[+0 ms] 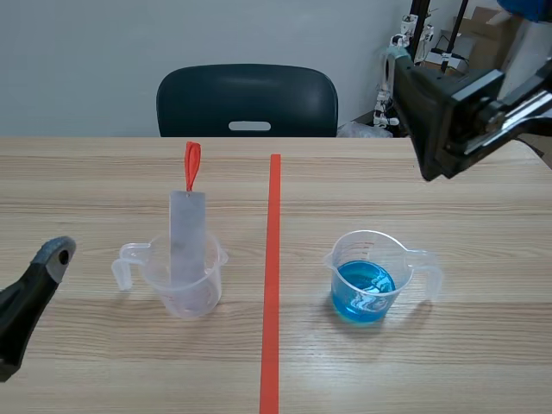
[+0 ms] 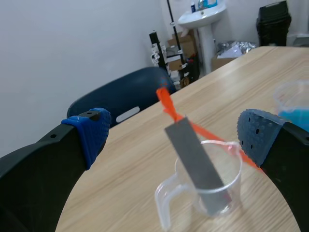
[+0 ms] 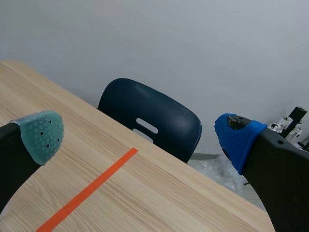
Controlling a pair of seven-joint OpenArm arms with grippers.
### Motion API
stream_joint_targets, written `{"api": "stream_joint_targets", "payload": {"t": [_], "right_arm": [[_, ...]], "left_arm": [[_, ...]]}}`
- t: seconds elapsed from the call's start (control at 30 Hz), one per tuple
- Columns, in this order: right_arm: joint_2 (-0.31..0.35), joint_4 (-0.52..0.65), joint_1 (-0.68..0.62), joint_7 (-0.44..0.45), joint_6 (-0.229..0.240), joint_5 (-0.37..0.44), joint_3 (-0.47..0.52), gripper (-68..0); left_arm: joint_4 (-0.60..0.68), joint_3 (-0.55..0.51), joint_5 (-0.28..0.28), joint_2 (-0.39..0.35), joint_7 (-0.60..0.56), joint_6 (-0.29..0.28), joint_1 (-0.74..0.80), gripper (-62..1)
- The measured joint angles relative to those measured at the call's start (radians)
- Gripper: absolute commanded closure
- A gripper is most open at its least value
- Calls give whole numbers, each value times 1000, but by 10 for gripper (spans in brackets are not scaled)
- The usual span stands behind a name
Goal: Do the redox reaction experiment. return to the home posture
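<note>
Item 1: table [image 1: 448, 362], light wood-grain top, running from the near edge to the far edge, where a dark chair stands behind it. An orange-red tape line [image 1: 272, 285] marks the middle, near edge to far edge

Item 2: left measuring cup [image 1: 194, 297], clear plastic, upright, on the left half just beside the tape line, nearer the near edge than the far edge; handle toward the left edge

Item 3: right measuring cup [image 1: 366, 280], clear plastic, upright, blue liquid in its lower part, on the right half, level with item 2 and well apart from it; handle toward the right edge
</note>
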Motion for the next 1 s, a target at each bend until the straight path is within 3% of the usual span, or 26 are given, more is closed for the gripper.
{"api": "stream_joint_targets", "payload": {"t": [0.17,0.33,0.4,0.57,1.0], "right_arm": [[58,5,-138,136,-1,-2,55,-679],[129,6,-243,237,-109,-4,97,-679],[139,5,-275,272,-124,-4,122,-679],[139,15,-344,272,-123,-5,166,-679],[137,84,-440,242,-123,3,244,-679]], "left_arm": [[177,0,3,4,113,-6,58,-551],[245,-7,35,61,151,-6,83,-551],[250,-21,50,99,151,-6,106,-551],[259,-33,74,158,134,-6,161,-551],[279,-33,71,153,108,-6,213,-551]]}}
